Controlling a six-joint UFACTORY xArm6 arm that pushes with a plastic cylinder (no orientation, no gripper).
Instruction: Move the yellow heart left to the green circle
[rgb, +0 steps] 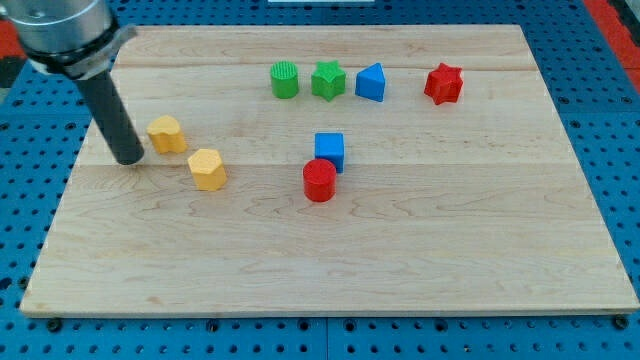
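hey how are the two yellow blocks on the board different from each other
The yellow heart block sits right beside my tip, on the tip's right in the view; the yellow hexagonal block lies further toward the view's right and bottom, apart from the tip. The heart has a rounded, lobed top, while the hexagonal block has flat, angled sides. Both are the same yellow and look similar in size, on the wooden board.

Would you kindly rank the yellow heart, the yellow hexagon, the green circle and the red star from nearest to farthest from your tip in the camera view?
Measured from my tip:
1. Yellow heart, just to the tip's right, a small gap between.
2. Yellow hexagon, further right, slightly lower.
3. Green circle, toward the view's top, left end of the row.
4. Red star, far right of that row.
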